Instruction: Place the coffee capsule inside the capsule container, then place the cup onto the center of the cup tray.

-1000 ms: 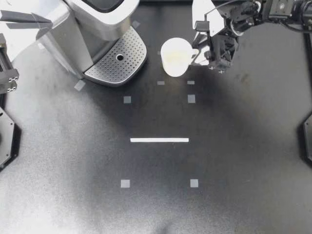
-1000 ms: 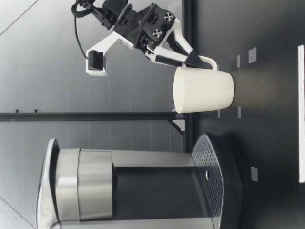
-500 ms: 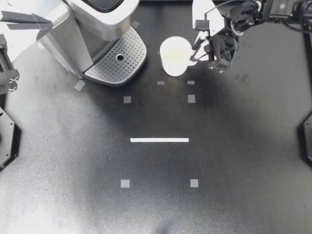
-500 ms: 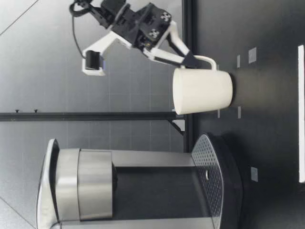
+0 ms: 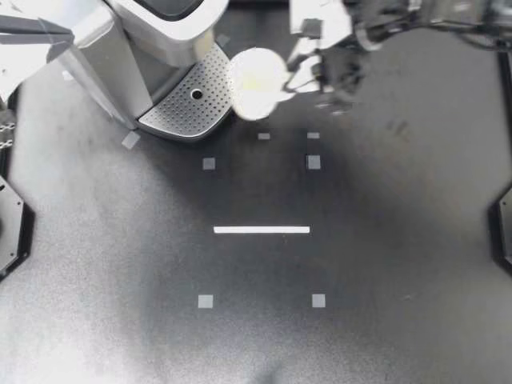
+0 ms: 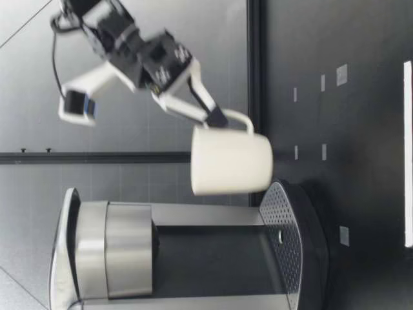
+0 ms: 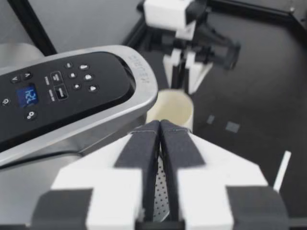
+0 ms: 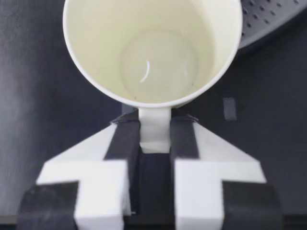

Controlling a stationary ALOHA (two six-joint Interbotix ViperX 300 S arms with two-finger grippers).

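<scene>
Gripping the cup (image 5: 258, 82) by its handle, my right gripper (image 5: 302, 74) holds it in the air just beside the coffee machine (image 5: 152, 36). From above, the cup's rim overlaps the edge of the perforated cup tray (image 5: 188, 100), but the cup is not over the tray's centre. From table height the cup (image 6: 230, 161) hangs upright, clear of the dark worktop (image 6: 361, 194), with its base about level with the tray (image 6: 284, 223) (whether it touches the tray's edge I cannot tell).

In the right wrist view both fingers (image 8: 124, 139) press the handle from two sides, and the cup (image 8: 153, 52) shows its bare pale bottom. Only a corner of the tray (image 8: 276, 17) is in the frame, to the right of the cup.

My left gripper (image 5: 56, 36) is only a smeared grey shape over the machine in the top view, mostly cut off. Its own wrist view is clearer. The two fingers (image 7: 144, 143) are pressed together with nothing between them, beside the machine's control panel (image 7: 57, 88), and they hide part of the cup (image 7: 172, 108) ahead.
</scene>
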